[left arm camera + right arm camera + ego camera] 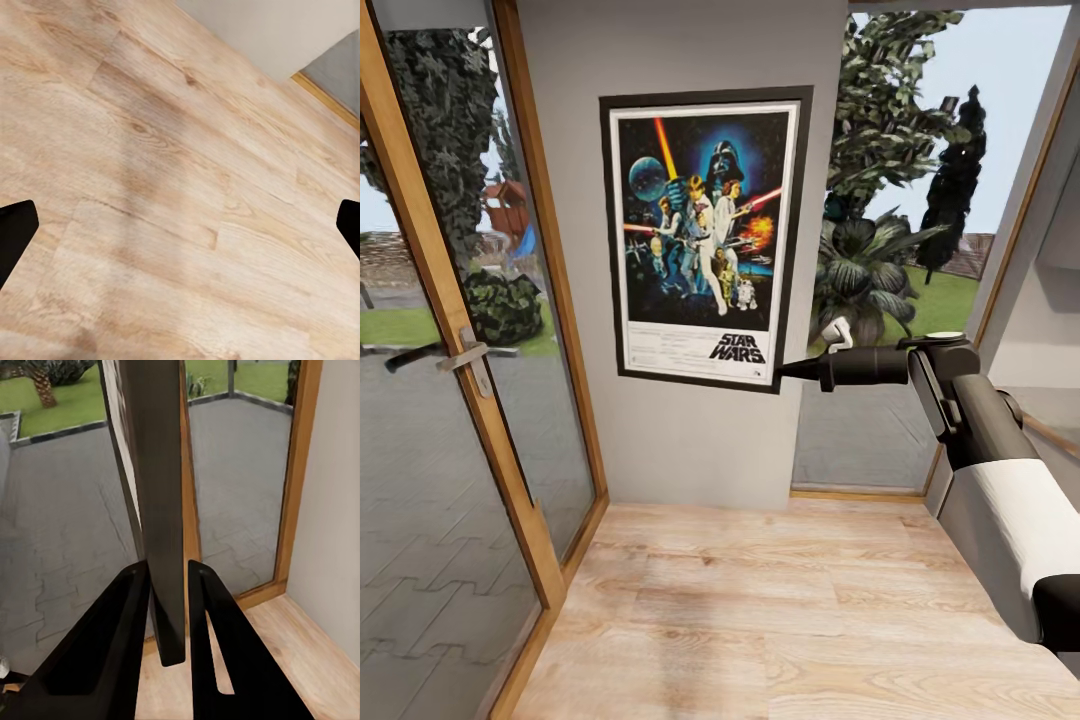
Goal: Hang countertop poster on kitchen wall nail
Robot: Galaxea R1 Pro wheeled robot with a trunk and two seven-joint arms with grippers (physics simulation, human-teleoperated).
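The black-framed Star Wars poster (703, 235) is held upright in the air in front of the narrow grey wall (690, 450) between the glass panes. My right gripper (785, 371) reaches in from the right and is shut on its lower right corner. In the right wrist view the poster's dark edge (159, 472) runs between the two black fingers (120, 615), which press on it. My left gripper (180, 225) is open over the wooden floor, its fingertips (13, 225) far apart with nothing between them. No nail is visible; the kitchen countertop is out of view.
A glass door with a wooden frame and metal handle (468, 352) stands at the left. A tall window (890, 250) onto the garden is at the right. Light wooden floor (760, 620) lies below, in front of the wall.
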